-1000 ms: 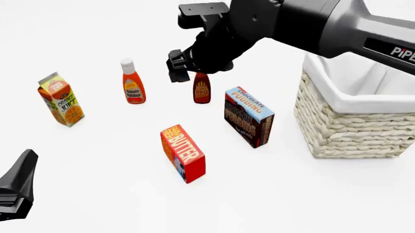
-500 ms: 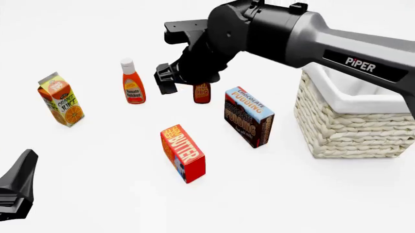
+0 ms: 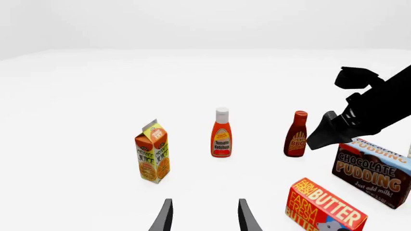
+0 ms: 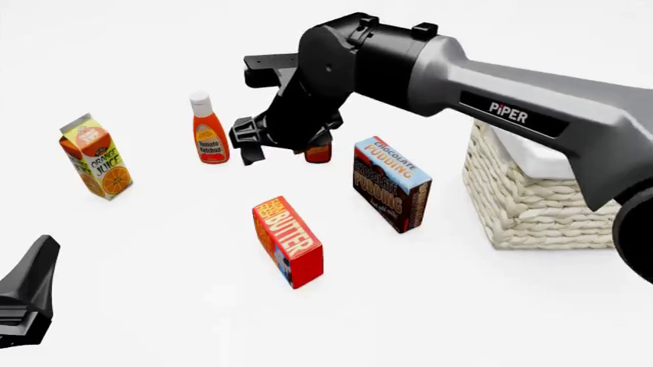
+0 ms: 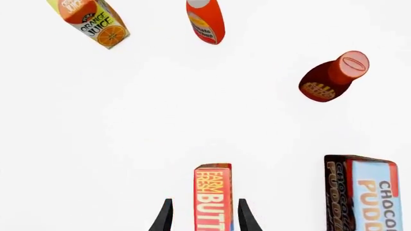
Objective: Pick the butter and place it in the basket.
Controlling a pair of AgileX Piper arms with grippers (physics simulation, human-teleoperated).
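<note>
Right pincer (image 4: 248, 143) open, empty, hovering above the butter (image 4: 287, 241) at frame centre. You should descend straight, straddle its narrow sides, then close.

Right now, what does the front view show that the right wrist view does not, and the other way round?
Only the front view shows the cream woven wicker basket, the black right arm reaching over the table, and the dark left gripper low at the near edge. Only the right wrist view shows the right gripper's fingers spread either side of the red-orange butter box, seen from above. Both show the butter, the orange juice carton, the ketchup bottle, the BBQ sauce bottle and the chocolate pudding box.
</note>
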